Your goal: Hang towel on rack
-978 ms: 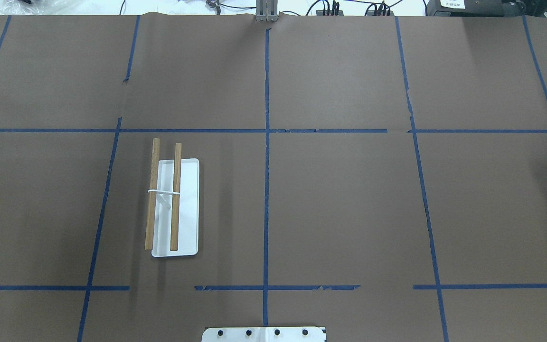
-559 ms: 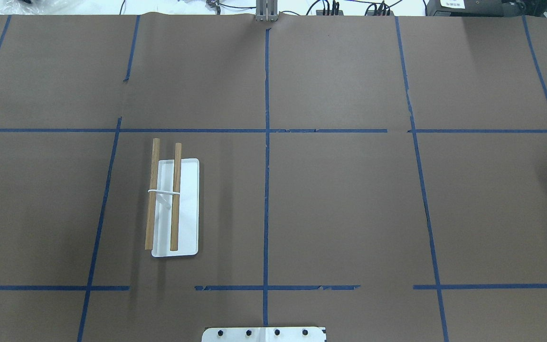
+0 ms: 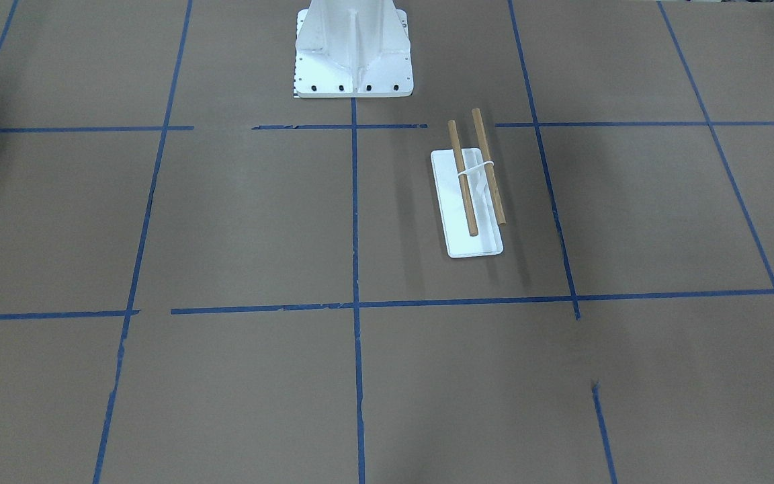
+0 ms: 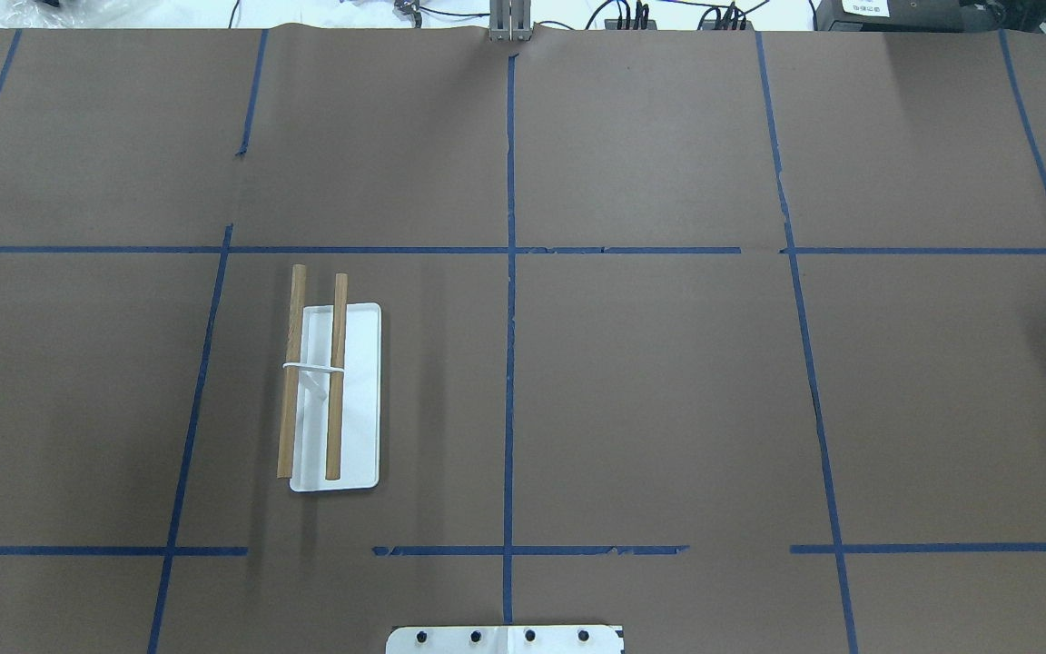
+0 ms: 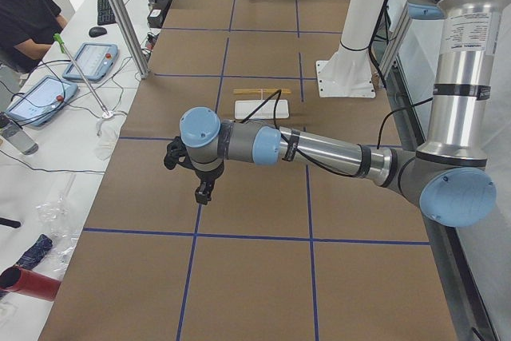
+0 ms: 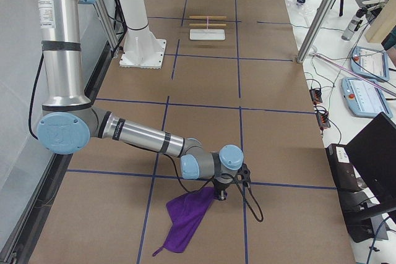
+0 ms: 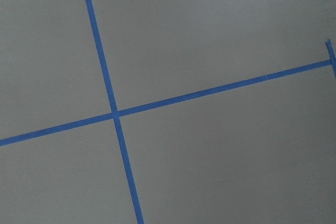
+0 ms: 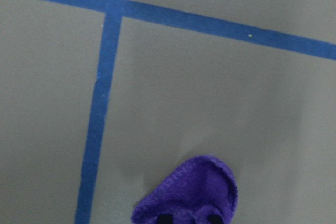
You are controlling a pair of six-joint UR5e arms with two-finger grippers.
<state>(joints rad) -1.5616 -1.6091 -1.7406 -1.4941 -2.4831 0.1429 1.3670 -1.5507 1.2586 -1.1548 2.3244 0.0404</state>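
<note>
Barely started: right pincer (image 6: pixel 223 195) looks clamped on a corner of the purple towel (image 6: pixel 185 217), which lies at the desk's (image 6: pixel 204 78) right end, well apart from the bare rack (image 4: pixel 334 400); left pincer (image 5: pixel 204 194) empty, whether open or closed can't tell; lift, carry and drape remain.

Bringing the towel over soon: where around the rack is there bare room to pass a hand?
Bare paper surrounds the rack; widest past the centre tape line, on the robot's right half. Tightest between rack and pedestal. The towel lies far right.
</note>
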